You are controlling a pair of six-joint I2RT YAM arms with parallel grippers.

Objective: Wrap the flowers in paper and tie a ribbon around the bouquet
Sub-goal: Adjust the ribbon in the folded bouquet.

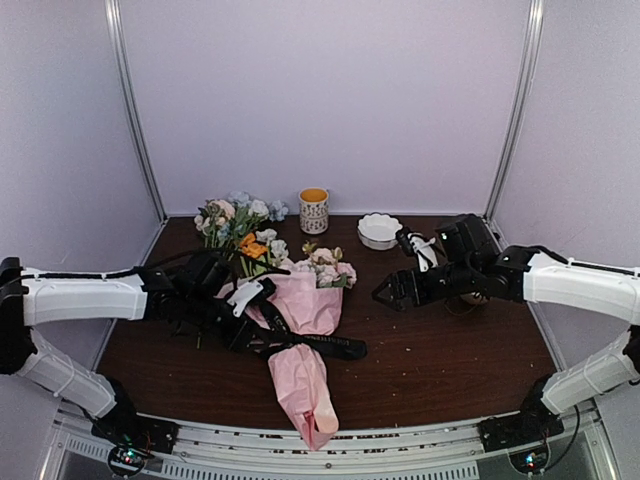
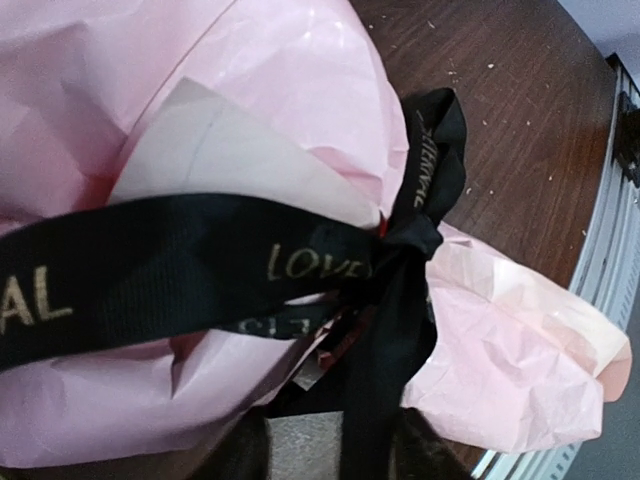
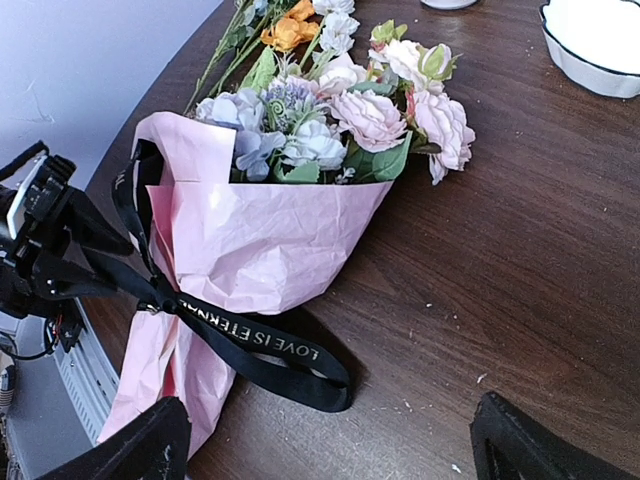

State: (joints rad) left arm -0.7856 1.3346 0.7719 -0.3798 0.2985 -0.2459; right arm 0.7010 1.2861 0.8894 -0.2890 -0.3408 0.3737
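The left claw [image 2: 335, 450] sits at the narrow waist of the bouquet [image 3: 270, 240]. The black ribbon [image 3: 260, 345] is knotted just ahead of its fingers, with one strand running down between them — whether they pinch it I cannot tell. The blooms point away from that claw. The right claw [image 3: 325, 445] hovers beside the bouquet — released, fingers spread wide, nothing between them. The ribbon's loose loop lies just ahead of it.

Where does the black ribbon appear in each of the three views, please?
Top external: the ribbon lies at centre, across the bouquet, its tail pointing right.
Left wrist: ribbon runs from left edge to a knot right of centre.
Right wrist: ribbon lower left, looping rightward.
Shared landmark: the paper pinched at the knot.
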